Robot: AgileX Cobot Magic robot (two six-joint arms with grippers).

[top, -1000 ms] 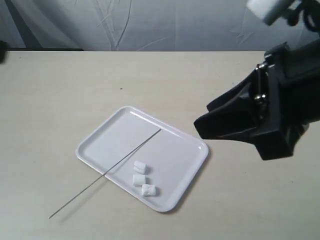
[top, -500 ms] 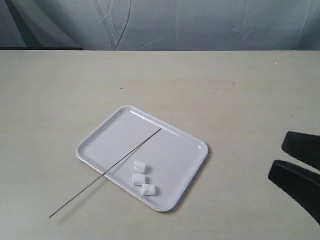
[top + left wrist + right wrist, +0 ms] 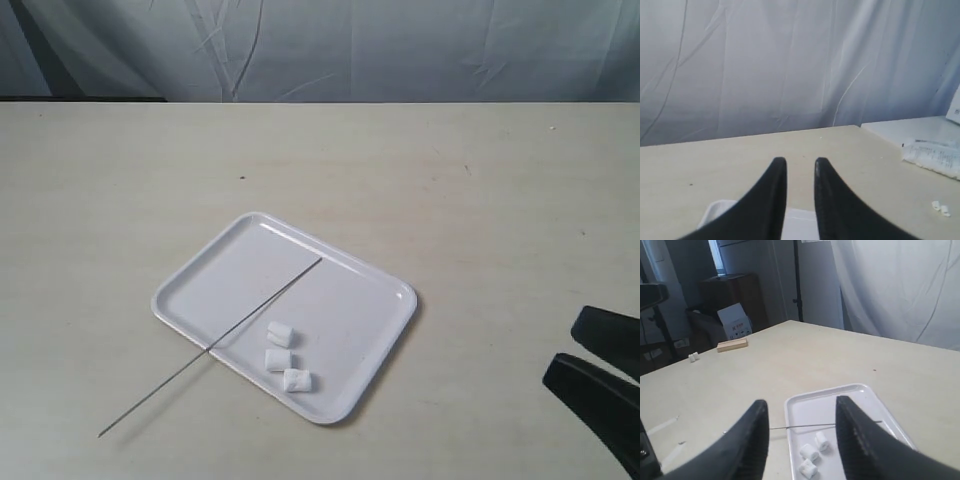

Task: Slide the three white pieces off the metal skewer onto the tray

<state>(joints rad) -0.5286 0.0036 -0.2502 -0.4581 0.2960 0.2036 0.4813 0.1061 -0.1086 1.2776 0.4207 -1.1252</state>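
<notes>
The white tray (image 3: 230,255) lies near the table's middle. The three white pieces (image 3: 279,358) rest loose in a short row on it, beside the metal skewer (image 3: 190,364) and off it. One end of the skewer is on the tray; the other pokes over the rim onto the table. My right gripper (image 3: 562,347) is open and empty at the lower right, well away from the tray. Its wrist view frames the three white pieces (image 3: 810,452), the skewer (image 3: 805,427) and the tray (image 3: 860,387) between the fingers of the right gripper (image 3: 801,401). The left gripper (image 3: 800,161) shows a narrow empty gap, with a corner of the tray (image 3: 715,207) beneath.
The beige table (image 3: 480,200) ends at a grey curtain (image 3: 320,50) behind. In the left wrist view, a plastic packet (image 3: 935,155) and small white bits (image 3: 940,206) lie far off. In the right wrist view, a wooden block (image 3: 732,344) and a cardboard box (image 3: 735,320) lie far off.
My right arm has pulled back from beside the tray toward the lower right, so only its fingers show. Tray, skewer and pieces have not moved.
</notes>
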